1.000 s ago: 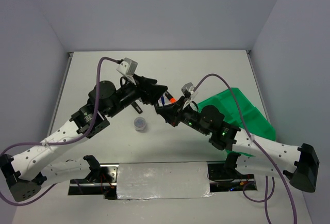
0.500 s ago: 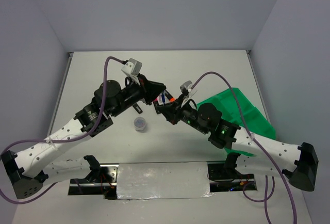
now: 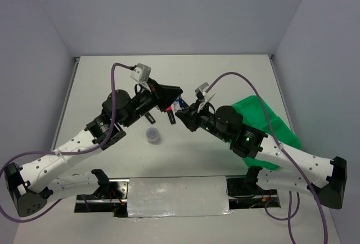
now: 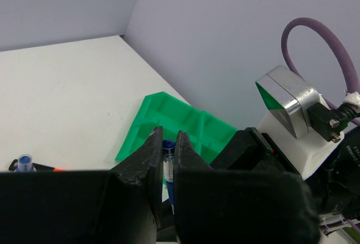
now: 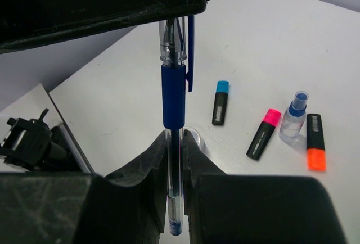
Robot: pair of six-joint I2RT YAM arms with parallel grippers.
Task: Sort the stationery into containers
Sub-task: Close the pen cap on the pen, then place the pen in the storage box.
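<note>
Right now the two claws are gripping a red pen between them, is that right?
No, the pen is blue, not red, as the right wrist view shows. The left claw and right claw do grip it between them.

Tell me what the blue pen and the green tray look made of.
The blue pen has a clear glossy plastic barrel: its ink tube shows through; the blue grip looks matte, probably rubber. The green tray looks like moulded plastic, smooth with a slight sheen.
</note>
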